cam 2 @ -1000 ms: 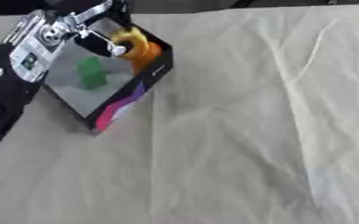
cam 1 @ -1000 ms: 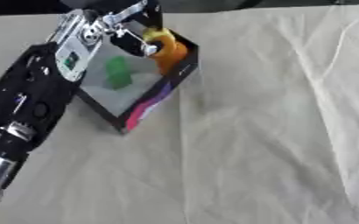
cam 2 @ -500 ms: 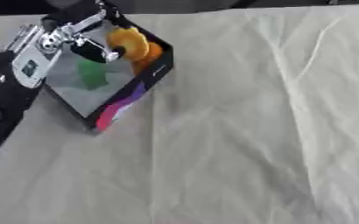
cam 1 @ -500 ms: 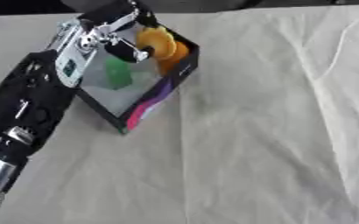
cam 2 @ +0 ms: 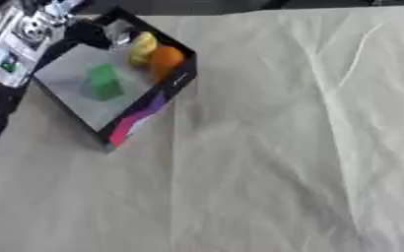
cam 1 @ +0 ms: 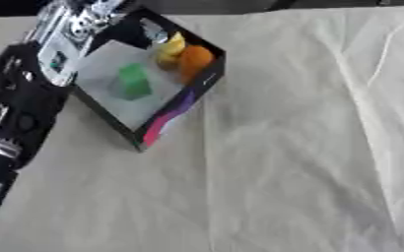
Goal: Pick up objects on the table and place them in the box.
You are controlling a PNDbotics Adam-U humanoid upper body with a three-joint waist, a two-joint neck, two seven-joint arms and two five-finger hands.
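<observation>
Orange and yellow objects (cam 1: 184,53) lie in the box (cam 1: 173,112); we should lift the left robot hand (cam 1: 83,19) straight up, fingers unclear.

no readable text, brand, number or sign is showing anywhere. the box (cam 1: 167,116) is carrying a pink and purple patch on its black outer wall, but no letters are coming through on it. the left arm (cam 1: 20,106) is bearing a pale panel with a small green mark, too blurred to read.
</observation>
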